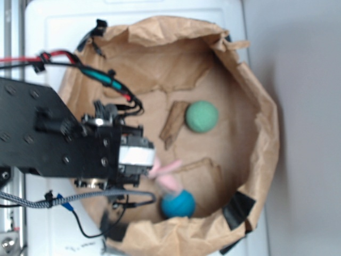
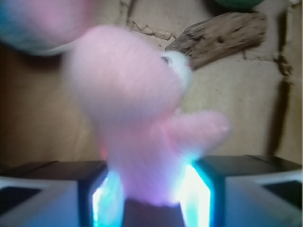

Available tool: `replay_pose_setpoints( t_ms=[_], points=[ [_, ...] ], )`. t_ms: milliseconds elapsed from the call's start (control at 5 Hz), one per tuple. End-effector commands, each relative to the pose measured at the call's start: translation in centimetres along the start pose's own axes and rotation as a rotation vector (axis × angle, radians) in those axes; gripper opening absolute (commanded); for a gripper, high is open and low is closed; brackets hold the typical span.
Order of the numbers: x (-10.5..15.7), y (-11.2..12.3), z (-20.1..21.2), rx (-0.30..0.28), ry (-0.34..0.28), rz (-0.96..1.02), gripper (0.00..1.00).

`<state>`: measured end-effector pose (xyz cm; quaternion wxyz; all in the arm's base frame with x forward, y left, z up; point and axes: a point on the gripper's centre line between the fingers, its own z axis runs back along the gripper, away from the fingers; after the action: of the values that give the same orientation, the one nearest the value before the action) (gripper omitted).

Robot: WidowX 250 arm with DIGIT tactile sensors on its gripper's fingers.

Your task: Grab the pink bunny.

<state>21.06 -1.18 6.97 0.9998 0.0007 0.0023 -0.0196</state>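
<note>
Clamping the bunny at lower centre of the wrist view, the gripper hides its grip in the exterior view, beside the blue ball.

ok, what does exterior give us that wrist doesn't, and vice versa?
Exterior only: the whole brown paper bag walling the bin, the arm and its cables, and the full blue ball right beside the pink bunny.

Wrist only: the claw shut on the bunny's lower body, a finger on each side of it.

Both: the bunny, the piece of driftwood, and the green ball, though only its edge in wrist.
</note>
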Motion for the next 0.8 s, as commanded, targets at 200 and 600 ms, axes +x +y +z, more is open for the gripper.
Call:
replay_pose_setpoints(
  t_ms=[200,600],
  points=[
    [4.4,3.3,7.7,-0.061,-0.045,0.043,0.00],
    [6.1,2.5,4.7,-0.001,-0.097,0.095,1.00]
  ],
)
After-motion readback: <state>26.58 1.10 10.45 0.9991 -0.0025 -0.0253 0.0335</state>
